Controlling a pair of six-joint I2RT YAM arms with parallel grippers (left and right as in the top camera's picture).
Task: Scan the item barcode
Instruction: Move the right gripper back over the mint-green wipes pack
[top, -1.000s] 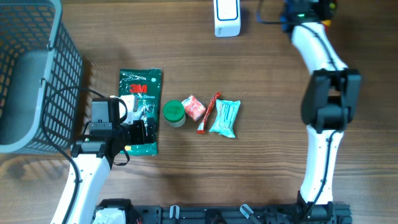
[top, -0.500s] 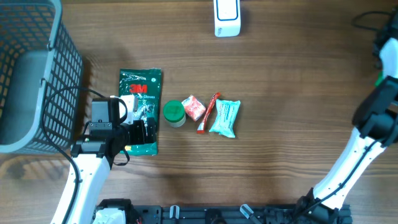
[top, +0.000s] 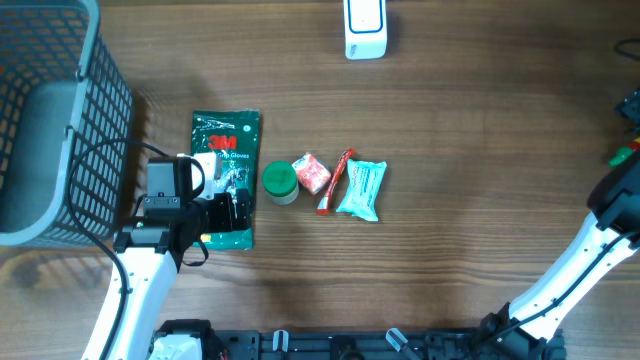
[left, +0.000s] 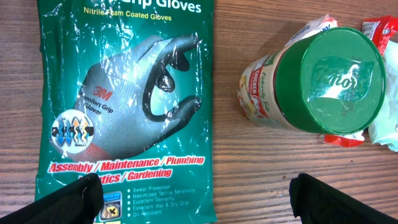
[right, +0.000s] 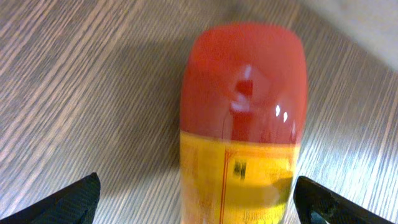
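Green 3M Comfort Grip Gloves packet (left: 124, 112)

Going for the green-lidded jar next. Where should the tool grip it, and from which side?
Probably from straight above, closing across the green-lidded jar just below its lid: it appears upright. Pinch its near and far sides, since the glove pack and a red-white packet crowd its left and right.
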